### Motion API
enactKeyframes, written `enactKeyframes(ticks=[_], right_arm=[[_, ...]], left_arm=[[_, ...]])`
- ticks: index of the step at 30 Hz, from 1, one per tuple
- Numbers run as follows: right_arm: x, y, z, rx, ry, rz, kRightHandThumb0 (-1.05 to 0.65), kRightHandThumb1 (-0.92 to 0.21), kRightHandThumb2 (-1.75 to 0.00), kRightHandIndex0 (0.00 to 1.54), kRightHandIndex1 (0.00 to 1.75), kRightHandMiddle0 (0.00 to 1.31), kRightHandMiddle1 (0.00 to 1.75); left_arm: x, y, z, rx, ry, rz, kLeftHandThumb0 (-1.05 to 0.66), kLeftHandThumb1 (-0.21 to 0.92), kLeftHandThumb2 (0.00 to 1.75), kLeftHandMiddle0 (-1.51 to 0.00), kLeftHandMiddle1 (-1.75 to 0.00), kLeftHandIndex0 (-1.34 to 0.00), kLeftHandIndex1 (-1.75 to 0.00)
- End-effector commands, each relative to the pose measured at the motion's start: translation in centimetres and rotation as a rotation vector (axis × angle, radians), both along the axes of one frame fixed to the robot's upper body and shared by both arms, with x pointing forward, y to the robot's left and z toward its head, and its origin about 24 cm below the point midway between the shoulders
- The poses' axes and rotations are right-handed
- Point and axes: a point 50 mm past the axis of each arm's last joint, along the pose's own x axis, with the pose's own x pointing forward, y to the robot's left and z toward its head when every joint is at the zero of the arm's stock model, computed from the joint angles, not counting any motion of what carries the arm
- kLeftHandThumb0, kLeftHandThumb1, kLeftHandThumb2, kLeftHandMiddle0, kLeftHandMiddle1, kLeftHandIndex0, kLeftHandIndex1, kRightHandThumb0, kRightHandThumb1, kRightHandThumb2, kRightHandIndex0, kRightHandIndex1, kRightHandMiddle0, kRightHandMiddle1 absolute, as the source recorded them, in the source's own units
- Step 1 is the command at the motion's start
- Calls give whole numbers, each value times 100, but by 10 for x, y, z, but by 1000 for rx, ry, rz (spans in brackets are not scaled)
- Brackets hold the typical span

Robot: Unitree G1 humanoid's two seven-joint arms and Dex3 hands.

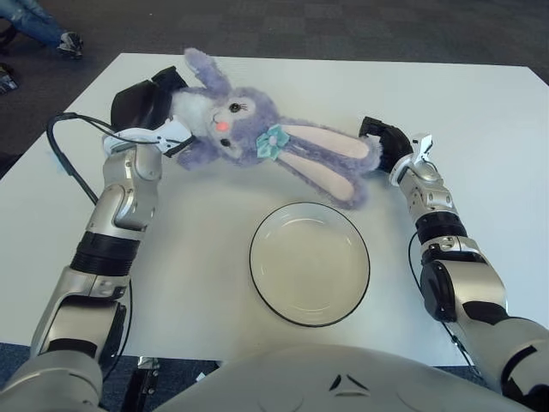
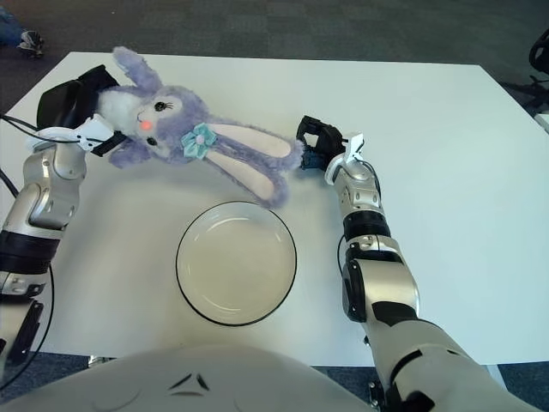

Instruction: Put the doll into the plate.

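gripping the purple plush bunny doll by its body, the left hand has its dark fingers closed on the soft fur near the far left part of the white tabletop. the doll has a white face, a pink nose and a small teal flower at the base of its ears; one short arm sticks up toward the far edge, and its long ears with pale pink insides trail out toward the right. it stretches slantwise across the far half of the tabletop, body to the left, ears to the right, and whether its trailing end touches the surface cannot be told. the round white plate with a dark rim sits nearer the front edge, about in the middle, with nothing in it; the doll's lower ear tip hangs just beyond the plate's far rim. the right hand shows just beside the ends of the doll's ears, on their right side, with its dark fingers curled and holding nothing.
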Motion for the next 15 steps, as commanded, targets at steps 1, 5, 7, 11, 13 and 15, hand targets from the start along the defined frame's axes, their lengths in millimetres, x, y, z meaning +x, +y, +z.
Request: enactKeyframes(ticks=[1, 5, 7, 11, 13, 15], right_arm=[[-9, -4, -17, -10, 71, -12, -54, -16, -151, 128, 175, 74, 175], [-10, -6, -17, -20, 73, -15, -54, -16, -151, 128, 175, 74, 175], [-10, -6, -17, -24, 78, -17, -55, -16, -151, 128, 175, 74, 175], [-9, -6, -18, -22, 82, -18, -55, -16, -151, 127, 175, 75, 175], [-9, -6, -18, -17, 84, -17, -55, -16, -151, 127, 175, 75, 175], [-9, -6, -18, -11, 83, -15, -55, -16, -151, 128, 175, 75, 175]], left_arm=[[-3, -3, 9, 13, -21, -3, 64, -2, 173, -90, -175, -125, -175], [-5, -6, 11, 10, -23, -18, 64, -2, 173, -90, -175, -125, -175], [-8, -8, 12, 2, -27, -34, 64, -2, 173, -90, -175, -125, -175], [-15, -15, 15, 2, -35, -61, 64, -2, 173, -90, -175, -125, -175], [-21, -21, 19, 6, -42, -81, 64, -2, 174, -91, -175, -124, -175], [-23, -24, 20, 7, -43, -93, 65, -3, 174, -91, -175, -124, -175]])
